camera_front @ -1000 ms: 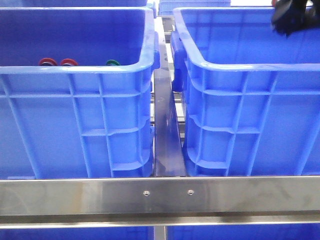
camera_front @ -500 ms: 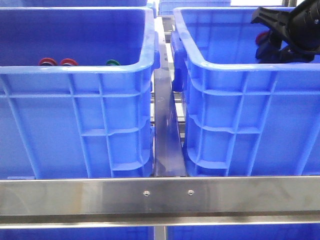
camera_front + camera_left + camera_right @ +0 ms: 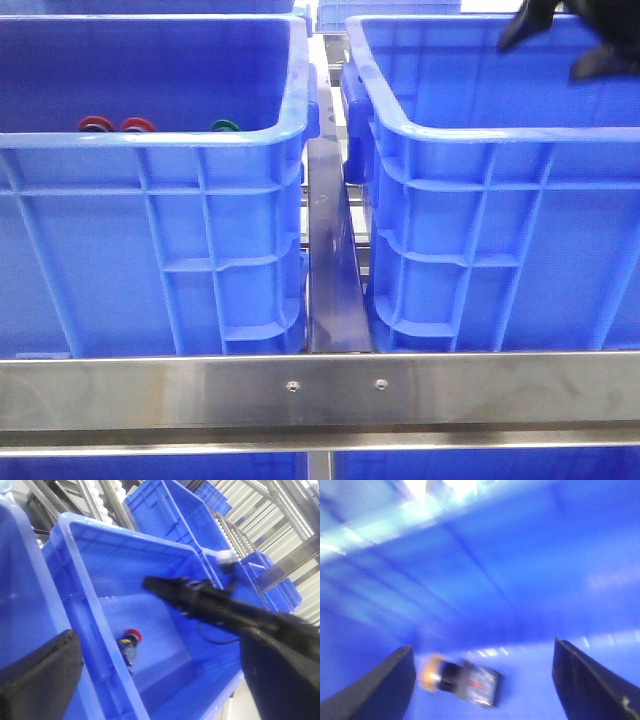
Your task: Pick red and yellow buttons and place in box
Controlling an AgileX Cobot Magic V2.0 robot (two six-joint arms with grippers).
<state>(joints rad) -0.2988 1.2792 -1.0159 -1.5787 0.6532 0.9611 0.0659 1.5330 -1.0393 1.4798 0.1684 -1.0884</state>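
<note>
Comparing the front view with that of half a second ago, the right end effector (image 3: 575, 40) now sits higher at the top right corner over the right crate (image 3: 480, 140); only its dark finger ends show below the frame edge, and the red piece glimpsed beside it earlier is no longer visible there. Both crates and the steel rail (image 3: 320, 395) are unchanged. Two red buttons (image 3: 115, 125) lie side by side in the left crate (image 3: 150, 140), just showing above its near rim as ring-topped discs, with a green piece (image 3: 225, 126) near them on the right; all three keep their earlier places. In the left wrist view, a button with a red cap (image 3: 133, 635) on a dark body lies on the floor of a crate (image 3: 80, 570), close to its wall, below the other arm (image 3: 210, 602) reaching across. The left end effector (image 3: 160, 680) has its fingers (image 3: 40, 680) spread wide and empty. In the blurred right wrist view, a piece with a yellow-orange cap (image 3: 431, 675) and a dark body lies on its side on blue crate floor, between but clear of the parted fingers (image 3: 375, 690) of the right end effector (image 3: 480, 680), which holds nothing.
</note>
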